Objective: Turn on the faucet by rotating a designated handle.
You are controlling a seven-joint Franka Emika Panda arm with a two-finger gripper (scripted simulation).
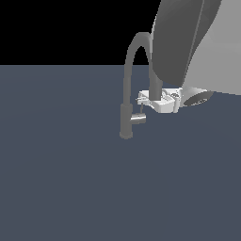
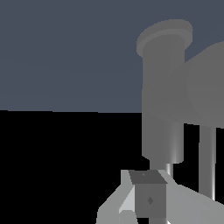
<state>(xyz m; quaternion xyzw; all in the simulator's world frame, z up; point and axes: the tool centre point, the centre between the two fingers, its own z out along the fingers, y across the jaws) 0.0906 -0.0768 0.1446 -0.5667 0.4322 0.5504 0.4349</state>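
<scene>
Exterior view: flat slate-blue surface (image 1: 61,179) fills the lower frame under a black background; all hardware sits right of centre.
Faucet (image 1: 126,94): matte grey gooseneck standing upright on the surface just right of centre — thicker base column below, thin riser above, arch curving over toward the exterior view's right and down in front of the gripper.
Handle (image 1: 137,119): short shiny silver stub jutting from the base column toward the exterior view's right; a thin pin lever rises from it toward the gripper's fingers.
Gripper (image 1: 142,100): white body lying sideways just right of the faucet, above the handle, fingertips pointing toward the riser. The tips sit at the top of the pin lever; contact looks likely but is too small to confirm.
Gripper state: cannot tell from either view whether the fingers are spread or pressed on the pin.
Robot arm (image 1: 188,37): large grey-white links entering from the upper right, filling that corner above the gripper.
Wrist view, faucet (image 2: 164,96): base column seen close up as a thick grey cylinder with a flared end.
Wrist view, handle (image 2: 205,87): rounded grey end close beside the column, thin shiny rod alongside.
Wrist view, gripper (image 2: 146,199): a grey fingertip pad facing the camera, pale finger bodies either side — just short of the column.
</scene>
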